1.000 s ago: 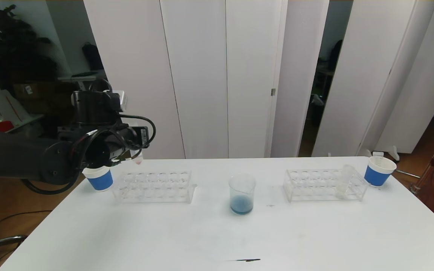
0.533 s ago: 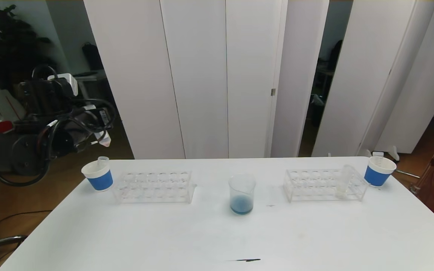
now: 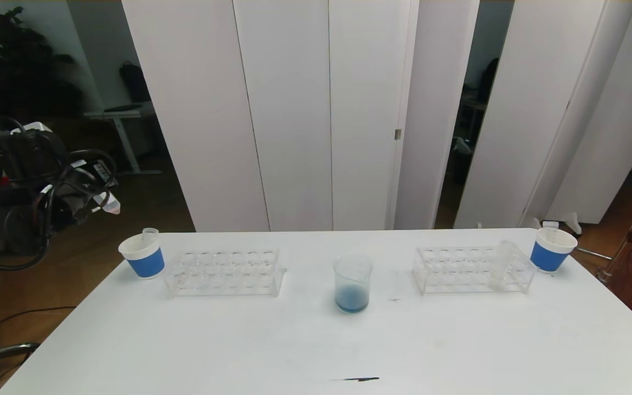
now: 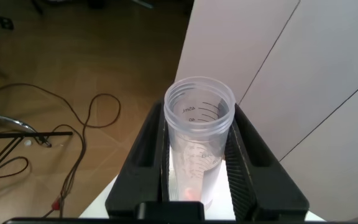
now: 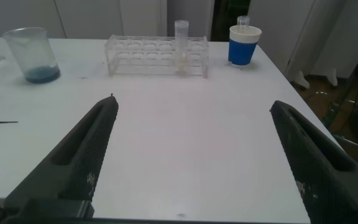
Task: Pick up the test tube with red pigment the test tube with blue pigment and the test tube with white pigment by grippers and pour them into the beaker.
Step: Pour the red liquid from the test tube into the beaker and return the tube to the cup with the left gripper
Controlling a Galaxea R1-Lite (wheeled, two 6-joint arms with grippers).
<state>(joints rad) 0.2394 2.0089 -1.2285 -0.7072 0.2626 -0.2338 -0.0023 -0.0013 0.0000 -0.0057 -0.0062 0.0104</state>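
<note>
Left gripper (image 4: 197, 171): off the table's left edge, fingers closed around a clear tube (image 4: 199, 134) with a little red at the bottom.
Right gripper (image 5: 194, 162): low over the near table, fingers spread wide, empty.
Beaker (image 3: 353, 283): mid-table, blue liquid inside.
White-pigment tube (image 3: 500, 265): standing in the right rack (image 3: 472, 270).
Cups (image 3: 142, 257): one beside each rack.

The head camera looks forward and down over the table (image 3: 316, 340). The left wrist camera peers close along its clamped tube (image 4: 199, 134), toward the floor. The right wrist camera sits low, sharing the beaker (image 5: 33, 56) (image 3: 353, 282).
</note>
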